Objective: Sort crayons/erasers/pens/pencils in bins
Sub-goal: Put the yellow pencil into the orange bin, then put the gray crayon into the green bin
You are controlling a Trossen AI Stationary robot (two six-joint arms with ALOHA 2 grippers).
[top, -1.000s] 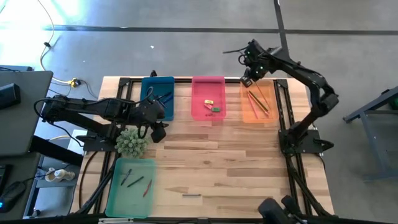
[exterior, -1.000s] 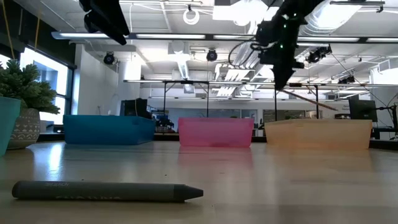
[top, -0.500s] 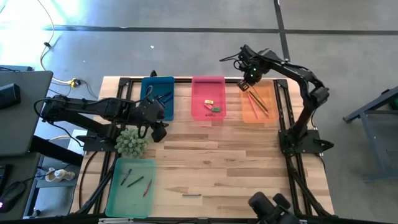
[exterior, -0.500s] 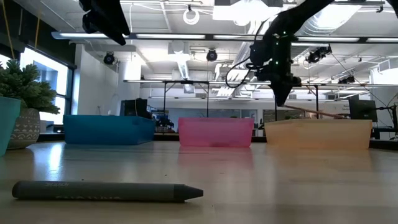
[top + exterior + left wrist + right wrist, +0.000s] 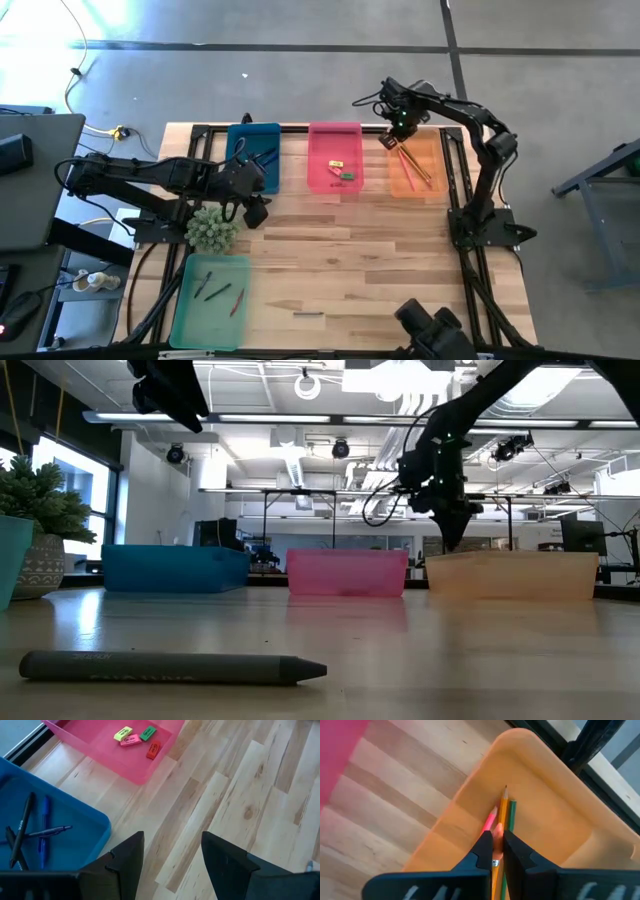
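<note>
My right gripper [image 5: 397, 135] [image 5: 450, 543] points down into the far left corner of the orange bin [image 5: 417, 187] [image 5: 510, 575], shut on an orange pencil [image 5: 504, 812]. A green pencil [image 5: 512, 815] lies beside it in the bin. Over the table, near the blue bin [image 5: 254, 133] holding pens [image 5: 44, 827], my left gripper [image 5: 250, 197] [image 5: 172, 865] hangs open and holds nothing. The pink bin [image 5: 334, 135] holds erasers [image 5: 131, 740]. Crayons [image 5: 222, 292] lie in the green bin [image 5: 195, 322]. A grey crayon [image 5: 308, 314] [image 5: 170, 667] lies on the table near its front edge. My right gripper pinches the orange pencil [image 5: 503, 829] between its two fingers, which come from above and point down. The pencil runs out past the fingertips, with its sharpened point [image 5: 505, 788] over the bin's floor. In the low view the bin's wall hides the pencil.
A potted plant [image 5: 212, 228] [image 5: 35, 525] stands on the table's left side, right beside my left gripper. Black frame rails [image 5: 455, 180] run along the table's edges. Bare wooden boards [image 5: 350, 260] fill the middle.
My right gripper has gone down toward the orange bin with the pencil and tipped to point more steeply down. The pencil's free end, which stuck out slanting above the bin's wall, has sunk behind the wall.
</note>
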